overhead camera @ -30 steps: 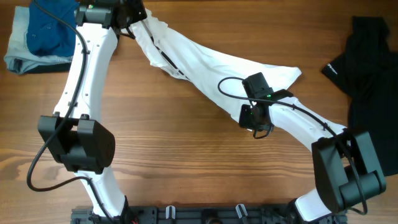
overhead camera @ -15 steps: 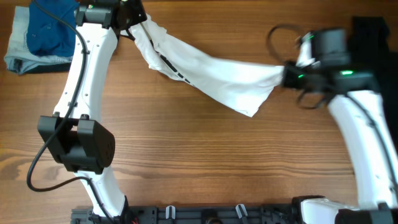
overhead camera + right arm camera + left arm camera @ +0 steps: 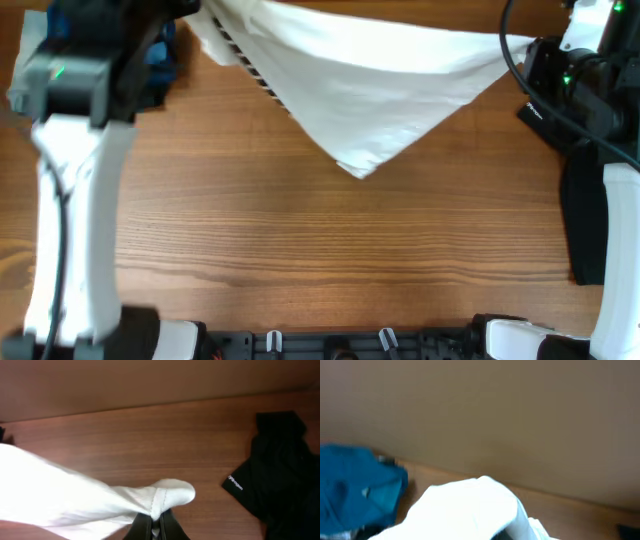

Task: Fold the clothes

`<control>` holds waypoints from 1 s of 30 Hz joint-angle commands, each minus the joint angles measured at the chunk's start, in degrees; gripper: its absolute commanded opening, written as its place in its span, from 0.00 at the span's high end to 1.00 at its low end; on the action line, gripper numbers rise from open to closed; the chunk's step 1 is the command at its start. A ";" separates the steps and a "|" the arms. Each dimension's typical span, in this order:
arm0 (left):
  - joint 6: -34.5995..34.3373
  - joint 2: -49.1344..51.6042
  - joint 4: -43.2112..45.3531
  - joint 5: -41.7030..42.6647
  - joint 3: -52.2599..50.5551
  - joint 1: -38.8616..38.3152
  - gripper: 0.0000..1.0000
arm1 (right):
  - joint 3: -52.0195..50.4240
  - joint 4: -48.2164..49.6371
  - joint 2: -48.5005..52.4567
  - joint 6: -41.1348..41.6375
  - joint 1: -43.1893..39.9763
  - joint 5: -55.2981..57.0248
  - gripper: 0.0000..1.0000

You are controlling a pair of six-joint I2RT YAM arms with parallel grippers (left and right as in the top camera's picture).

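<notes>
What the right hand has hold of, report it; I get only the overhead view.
Observer: Right wrist view: the right hand is shut on a hemmed corner of the white shirt.
Operator: Now check the left wrist view.
Observer: No fingers show there; bunched white cloth fills the bottom, with a blue garment at left.
Operator: Confirm the black garment is clear.
Observer: Right wrist view: the black garment lies on the table, white logo up, apart from the shirt.

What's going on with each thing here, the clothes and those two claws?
white shirt, held up, stretched between both grippers, sagging to a point.
black garment, lying crumpled, logo showing.
blue garment, lying in a heap.
left gripper, shut on the white shirt.
right gripper, shut on the white shirt.
</notes>
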 commanded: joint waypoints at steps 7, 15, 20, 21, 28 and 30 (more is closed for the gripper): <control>6.29 -15.34 3.08 -0.24 0.74 0.48 0.96 | 13.22 1.25 -1.53 -1.31 -4.96 -1.79 0.96; 8.90 -15.43 3.67 -4.48 0.72 0.48 0.96 | 14.08 4.26 -0.96 -1.40 -5.03 -1.79 0.96; 9.07 -7.28 6.67 -4.44 0.72 1.36 0.96 | 14.08 8.59 4.00 -0.87 -4.98 -2.97 0.96; 9.07 -4.50 8.46 -4.13 0.74 1.92 0.96 | 14.08 9.57 5.60 -0.72 -4.98 -3.58 0.96; 9.05 9.31 30.64 0.83 0.74 6.10 0.96 | 14.10 29.18 15.72 -0.50 -4.98 -6.16 0.96; 9.05 11.63 40.87 1.62 0.74 6.58 0.96 | 14.10 36.11 16.94 -0.48 -4.98 -6.14 0.96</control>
